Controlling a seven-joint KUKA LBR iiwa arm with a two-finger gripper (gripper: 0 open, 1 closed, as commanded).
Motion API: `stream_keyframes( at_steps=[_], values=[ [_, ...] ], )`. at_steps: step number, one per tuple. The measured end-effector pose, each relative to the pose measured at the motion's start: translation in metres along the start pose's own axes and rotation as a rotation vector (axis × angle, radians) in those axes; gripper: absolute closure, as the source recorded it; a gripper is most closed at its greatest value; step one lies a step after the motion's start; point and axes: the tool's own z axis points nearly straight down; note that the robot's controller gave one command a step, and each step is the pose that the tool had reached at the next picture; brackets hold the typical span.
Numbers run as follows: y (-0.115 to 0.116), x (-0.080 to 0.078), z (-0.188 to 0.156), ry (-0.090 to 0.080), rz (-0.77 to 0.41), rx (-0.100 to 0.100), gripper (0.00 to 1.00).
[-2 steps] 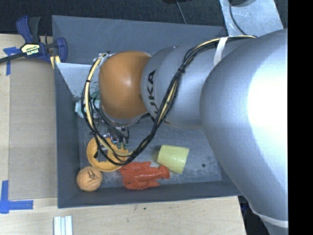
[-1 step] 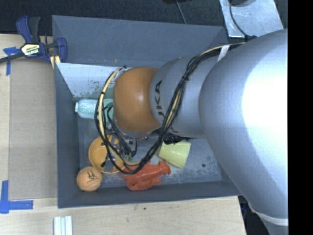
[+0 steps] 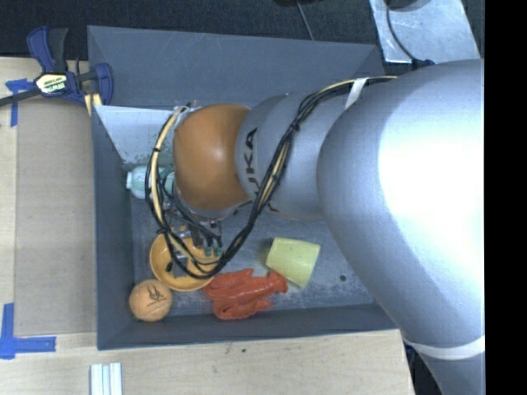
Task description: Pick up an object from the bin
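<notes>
While the gripper [image 3: 191, 239] hangs over the yellow bowl [image 3: 165, 265] at the lower left of the bin [image 3: 247, 64], parted or closed I cannot tell, it would do best to drop straight onto the bowl's rim, clear of the ball [image 3: 150, 300] and red toy [image 3: 243, 293] beside it.

Bright overhead light glared white off my silver arm [image 3: 412, 188]; my shadow darkened the bin [image 3: 113, 245] floor beneath.

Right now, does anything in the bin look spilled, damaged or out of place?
Nothing stands out. The yellow bowl, tan ball, red crumpled toy and pale yellow block lie loose on the floor of the bin, none spilled or visibly broken.
</notes>
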Motion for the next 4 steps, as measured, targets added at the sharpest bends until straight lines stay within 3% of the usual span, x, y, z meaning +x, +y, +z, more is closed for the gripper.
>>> stream_keyframes(
  at_steps=[1, 2, 3, 4],
  values=[
    [0.01, 0.033, -0.002, 0.008, 0.553, 0.009, 1.0],
    [0.01, 0.032, -0.002, 0.008, 0.553, 0.009, 1.0],
    [0.008, 0.034, -0.025, 0.015, 0.553, 0.015, 1.0],
    [0.008, 0.032, -0.058, 0.008, 0.553, 0.011, 1.0]
  ],
)
